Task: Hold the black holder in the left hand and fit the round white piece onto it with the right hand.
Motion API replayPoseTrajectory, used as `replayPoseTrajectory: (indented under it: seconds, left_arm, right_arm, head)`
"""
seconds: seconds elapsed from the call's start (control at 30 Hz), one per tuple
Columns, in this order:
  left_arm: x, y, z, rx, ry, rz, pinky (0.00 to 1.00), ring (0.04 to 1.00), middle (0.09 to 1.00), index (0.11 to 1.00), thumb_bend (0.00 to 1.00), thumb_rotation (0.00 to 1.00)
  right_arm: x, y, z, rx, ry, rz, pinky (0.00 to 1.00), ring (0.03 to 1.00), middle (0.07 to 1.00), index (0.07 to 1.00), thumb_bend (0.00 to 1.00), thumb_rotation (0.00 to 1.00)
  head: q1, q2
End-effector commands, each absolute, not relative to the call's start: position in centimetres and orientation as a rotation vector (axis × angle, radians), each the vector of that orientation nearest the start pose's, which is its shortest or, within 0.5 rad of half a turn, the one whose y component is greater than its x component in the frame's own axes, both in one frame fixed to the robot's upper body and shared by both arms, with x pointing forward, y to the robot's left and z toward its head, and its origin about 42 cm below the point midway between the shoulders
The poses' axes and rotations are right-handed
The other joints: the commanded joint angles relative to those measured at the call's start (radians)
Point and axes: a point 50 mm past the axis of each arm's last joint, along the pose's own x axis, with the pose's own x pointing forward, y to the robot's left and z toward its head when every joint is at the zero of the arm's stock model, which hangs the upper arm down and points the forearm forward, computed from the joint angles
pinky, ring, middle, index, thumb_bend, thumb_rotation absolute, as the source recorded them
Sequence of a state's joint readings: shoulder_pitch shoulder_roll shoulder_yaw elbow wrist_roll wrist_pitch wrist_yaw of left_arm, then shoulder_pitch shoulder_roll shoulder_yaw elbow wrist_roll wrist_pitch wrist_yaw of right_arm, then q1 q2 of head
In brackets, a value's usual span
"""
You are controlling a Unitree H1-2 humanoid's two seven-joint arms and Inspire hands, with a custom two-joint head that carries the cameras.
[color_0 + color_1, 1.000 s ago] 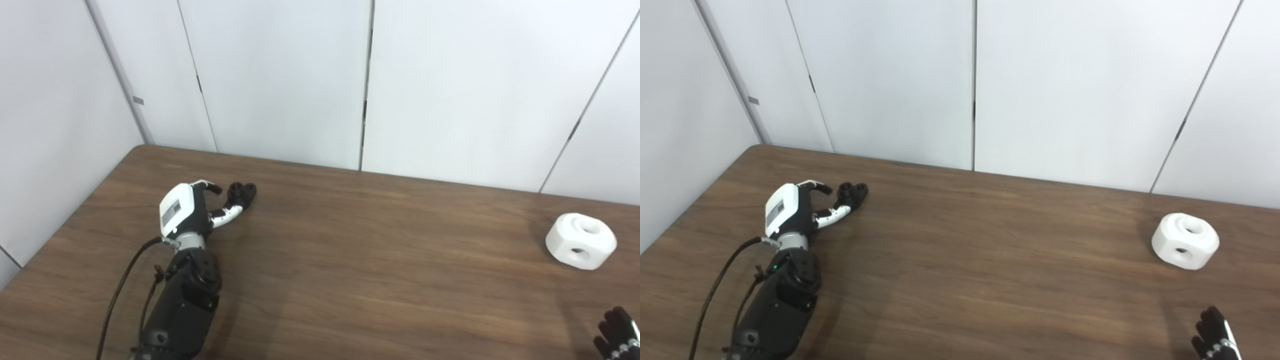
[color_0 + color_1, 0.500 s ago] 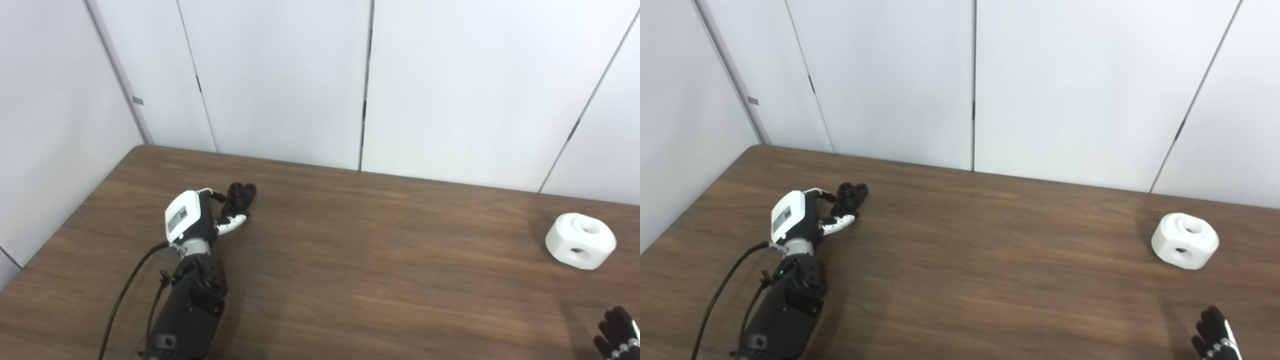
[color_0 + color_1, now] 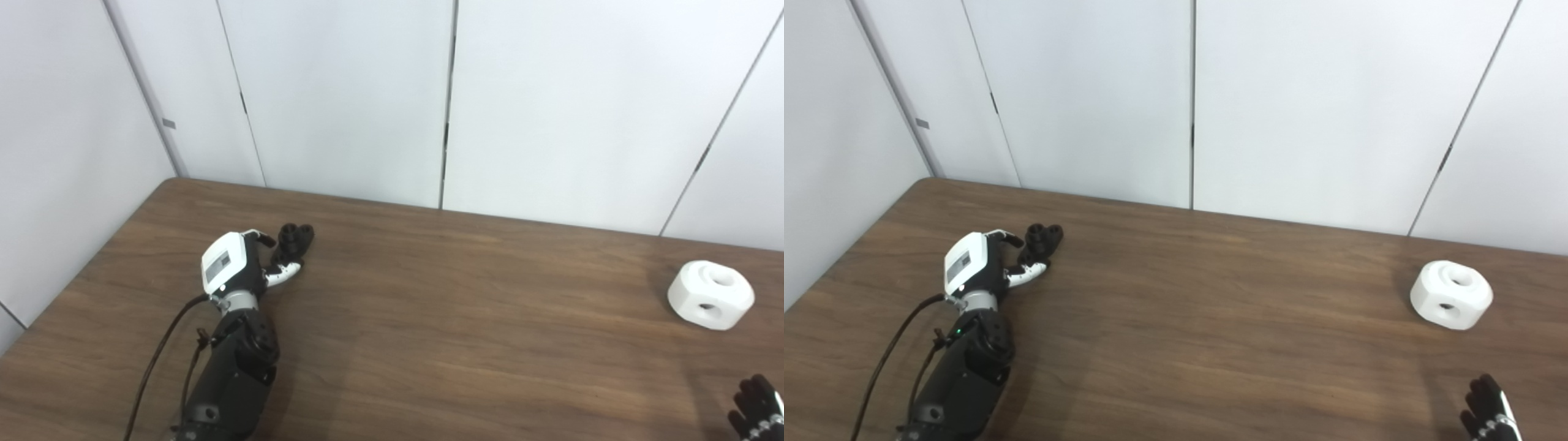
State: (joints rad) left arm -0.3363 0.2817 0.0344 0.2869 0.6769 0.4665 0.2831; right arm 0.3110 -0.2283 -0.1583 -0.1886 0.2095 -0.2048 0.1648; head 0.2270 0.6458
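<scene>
The black holder (image 3: 296,235), a small dark piece with round lobes on top, rests on the brown table (image 3: 465,318) at the far left. My left hand (image 3: 242,268) lies on the table just in front of it, thumb and fingers part open at its near end. The round white piece (image 3: 710,294), chunky with a hole on top and one in its side, sits alone at the far right. Only the dark fingertips of my right hand (image 3: 756,407) show at the bottom right corner, well short of the white piece and holding nothing that I can see.
White wall panels (image 3: 343,98) stand right behind the table's far edge and along its left side. A black cable (image 3: 153,355) runs beside my left forearm. Bare wood stretches between the two pieces.
My left hand has come down a little at the holder, and its thumb and fingers have stayed as they were. The white piece and my right hand have not moved.
</scene>
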Motion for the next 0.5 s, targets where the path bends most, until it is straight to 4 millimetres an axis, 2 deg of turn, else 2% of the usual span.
replayPoseTrajectory:
  seconds: [0.0,0.47]
  left_arm:
    - [39.47,34.32,15.37,0.998,0.206,0.564,0.89,0.874,0.819,0.629,0.80,0.26]
    - [39.45,34.33,14.94,1.027,0.209,0.557,0.85,0.854,0.791,0.601,0.79,0.25]
  right_arm:
    - [16.53,-32.86,8.77,-0.069,-0.025,-0.031,1.00,1.000,0.990,1.000,0.63,1.00]
    - [16.43,-32.88,8.86,-0.073,-0.027,-0.025,1.00,1.000,0.996,1.000,0.65,1.00]
  head:
    - [0.001,0.001]
    - [-0.002,0.006]
